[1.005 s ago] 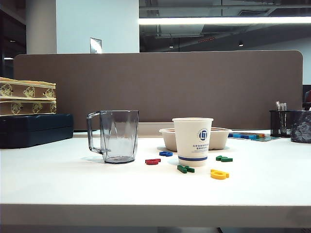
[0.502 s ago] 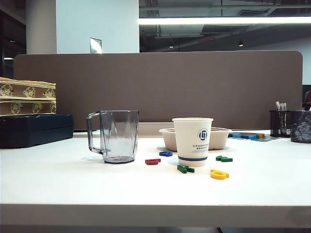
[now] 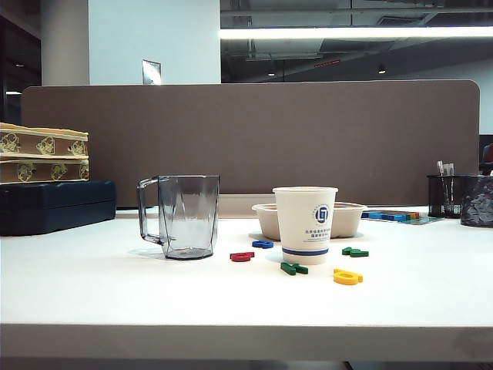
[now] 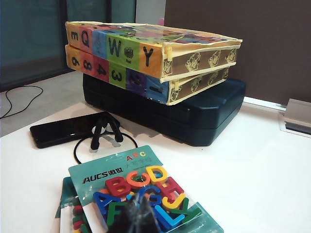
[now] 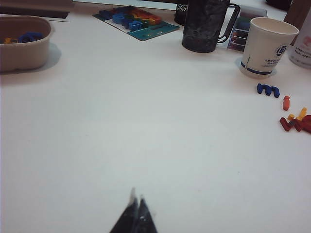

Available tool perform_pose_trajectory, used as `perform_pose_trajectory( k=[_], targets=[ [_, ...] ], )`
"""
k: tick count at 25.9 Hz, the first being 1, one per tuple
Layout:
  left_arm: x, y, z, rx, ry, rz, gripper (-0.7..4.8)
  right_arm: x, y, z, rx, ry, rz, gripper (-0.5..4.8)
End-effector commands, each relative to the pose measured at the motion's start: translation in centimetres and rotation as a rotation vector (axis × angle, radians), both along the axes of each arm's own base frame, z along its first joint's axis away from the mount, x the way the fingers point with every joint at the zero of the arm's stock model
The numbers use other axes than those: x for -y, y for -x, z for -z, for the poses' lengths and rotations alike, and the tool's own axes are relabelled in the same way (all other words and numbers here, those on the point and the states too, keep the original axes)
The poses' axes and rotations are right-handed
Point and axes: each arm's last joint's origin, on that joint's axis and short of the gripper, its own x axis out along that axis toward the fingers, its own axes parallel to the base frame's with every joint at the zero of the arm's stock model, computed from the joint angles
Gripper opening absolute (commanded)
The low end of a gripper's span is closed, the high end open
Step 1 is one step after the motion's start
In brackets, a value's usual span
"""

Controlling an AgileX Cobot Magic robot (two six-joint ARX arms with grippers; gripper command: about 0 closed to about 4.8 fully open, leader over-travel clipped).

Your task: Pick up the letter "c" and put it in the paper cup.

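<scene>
1. Around the paper cup (image 3: 306, 223) in the exterior view: a clear grey mug (image 3: 181, 216) well to its left, a beige bowl (image 3: 310, 220) just behind it, and loose letters near its base in blue (image 3: 263, 244), red (image 3: 242, 256), green (image 3: 294, 268) and yellow (image 3: 347, 277).
2. White table (image 3: 92, 285), brown partition (image 3: 246, 139) behind it, and a lit ceiling strip above. At the left edge, patterned boxes (image 4: 146, 53) stacked on a dark case (image 4: 184, 116), with a black phone (image 4: 63, 130) and a cable beside them.
3. Left gripper (image 4: 138, 213): fingertips pressed together, empty, right over a pack of coloured letters (image 4: 141, 189), far from the cup.
4. Right gripper (image 5: 135, 213): jaws closed to a point, holding nothing, low over bare table.
5. The letter "c" (image 5: 286, 102): one of the loose letters flat on the table, shape too small to read, near the cup in the exterior view. Well apart from the right gripper.
</scene>
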Motion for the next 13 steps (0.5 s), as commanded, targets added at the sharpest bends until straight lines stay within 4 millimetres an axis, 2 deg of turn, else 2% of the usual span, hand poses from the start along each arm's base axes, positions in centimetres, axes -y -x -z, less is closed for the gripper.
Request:
perform_pose_trajectory(
  k=[1,5,13],
  targets=[
    [0.00,0.02,-0.22,0.013,0.000,0.000,-0.05,0.01,0.01,0.14,0.004,-0.001,0.002,0.00],
    [0.00,0.02,-0.22,0.012,0.000,0.001,-0.05,0.01,0.01,0.14,0.004,-0.001,0.002,0.00],
    [0.52,-0.14,-0.23,0.013,-0.012,0.196,-0.05,0.01,0.01,0.14,0.004,-0.001,0.002,0.00]
  ],
)
